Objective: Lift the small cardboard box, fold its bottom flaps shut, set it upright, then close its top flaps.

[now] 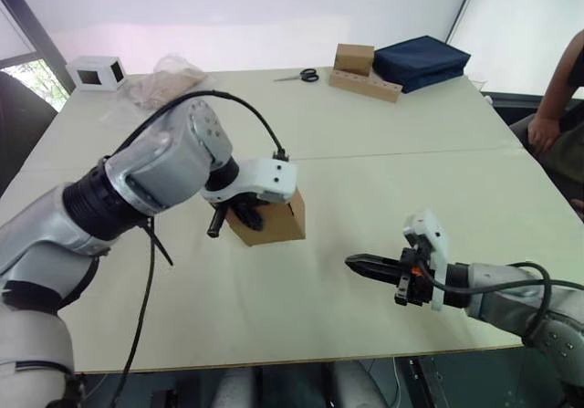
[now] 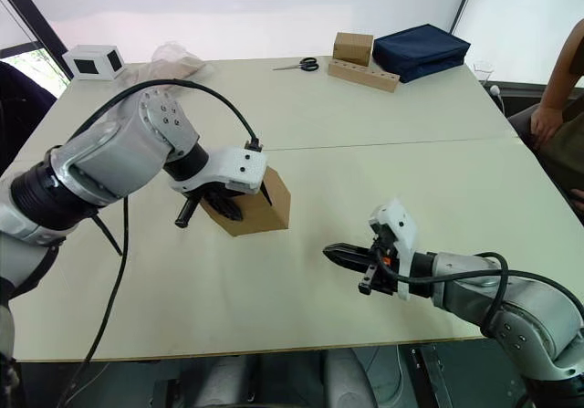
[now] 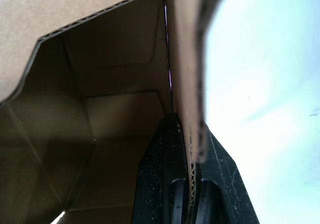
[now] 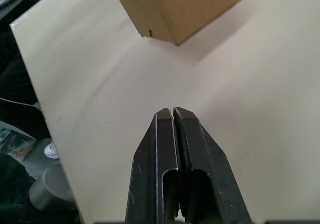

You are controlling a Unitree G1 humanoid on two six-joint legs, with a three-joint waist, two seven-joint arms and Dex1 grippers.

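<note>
Small cardboard box (image 1: 274, 223): plain brown, tilted, left claw (image 3: 190, 184) pinching wall.

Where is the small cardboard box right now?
In the head views the small cardboard box sits near the middle of the table, on the robot's left, tilted, with the left pincer clamped on one wall; the right pincer is apart from it.

Both arms are silver-grey with ribbed black joint collars and loose black cables looping to white wrist housings. The left gripper (image 2: 212, 209) and right gripper (image 1: 358, 264) each end in two tapered black fingers (image 4: 165, 149). A small orange part shows on the right wrist.
</note>
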